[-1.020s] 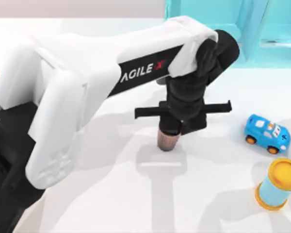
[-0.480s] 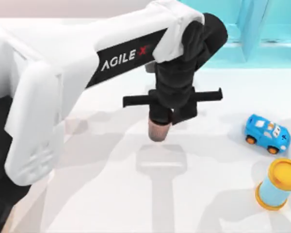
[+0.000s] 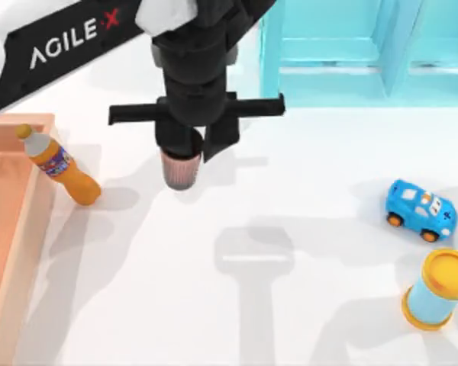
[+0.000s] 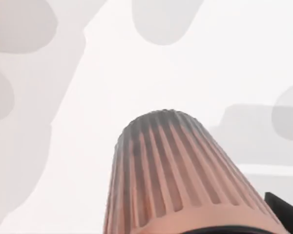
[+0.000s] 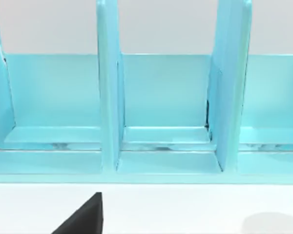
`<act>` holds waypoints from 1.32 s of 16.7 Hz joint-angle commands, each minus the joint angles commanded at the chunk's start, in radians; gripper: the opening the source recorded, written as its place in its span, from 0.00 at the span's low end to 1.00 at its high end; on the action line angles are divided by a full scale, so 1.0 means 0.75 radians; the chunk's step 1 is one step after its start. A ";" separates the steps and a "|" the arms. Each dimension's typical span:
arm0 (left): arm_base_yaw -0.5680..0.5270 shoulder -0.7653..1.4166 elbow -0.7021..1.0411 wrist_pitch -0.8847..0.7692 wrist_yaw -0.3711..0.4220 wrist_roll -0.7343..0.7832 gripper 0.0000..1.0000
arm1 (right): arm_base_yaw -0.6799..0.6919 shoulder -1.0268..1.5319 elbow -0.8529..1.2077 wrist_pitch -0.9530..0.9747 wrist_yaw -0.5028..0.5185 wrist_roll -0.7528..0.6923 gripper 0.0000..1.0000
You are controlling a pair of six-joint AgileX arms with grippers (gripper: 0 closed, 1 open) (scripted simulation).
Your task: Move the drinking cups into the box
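Left tool (image 3: 185, 146): hanging over the upper-middle of the worktop (image 3: 290, 305), fingers pressing in on the brown cup, which is sticking out below them.
Brown cup (image 3: 179, 169): riding in the left tool, clear of the worktop (its shadow is falling apart from it); in the left wrist view its ribbed sides (image 4: 180, 175) are tapering away from the camera.
Box (image 3: 15, 229): lying at the left edge of the worktop, tan rim and orange-brown floor showing, well left of the held cup.
Orange bottle (image 3: 61, 166): leaning against the box's outer rim, between box and cup.
Toy car (image 3: 421, 210): sitting at the right side, blue.
Yellow-lidded cylinder (image 3: 437, 290): standing near the car, toward the lower right.
Turquoise shelf (image 3: 366, 46): standing along the far edge; the right wrist view is facing its compartments (image 5: 161, 112).
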State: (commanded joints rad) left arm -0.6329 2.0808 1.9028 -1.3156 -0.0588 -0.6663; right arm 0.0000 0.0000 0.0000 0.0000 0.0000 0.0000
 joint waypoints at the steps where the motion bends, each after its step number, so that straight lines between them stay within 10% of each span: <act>1: 0.000 0.000 0.000 0.000 0.000 0.000 0.00 | 0.000 0.000 0.000 0.000 0.000 0.000 1.00; 6: 0.086 -0.005 -0.003 -0.026 0.026 0.091 0.00 | 0.000 0.000 0.000 0.000 0.000 0.000 1.00; 16: 1.018 -0.292 -0.245 -0.133 0.154 1.035 0.00 | 0.000 0.000 0.000 0.000 0.000 0.000 1.00; 22: 1.188 -0.443 -0.370 -0.144 0.203 1.257 0.00 | 0.000 0.000 0.000 0.000 0.000 0.000 1.00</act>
State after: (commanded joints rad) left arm 0.2582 1.7483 1.6250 -1.4233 0.0933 0.2761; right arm 0.0000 0.0000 0.0000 0.0000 0.0000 0.0000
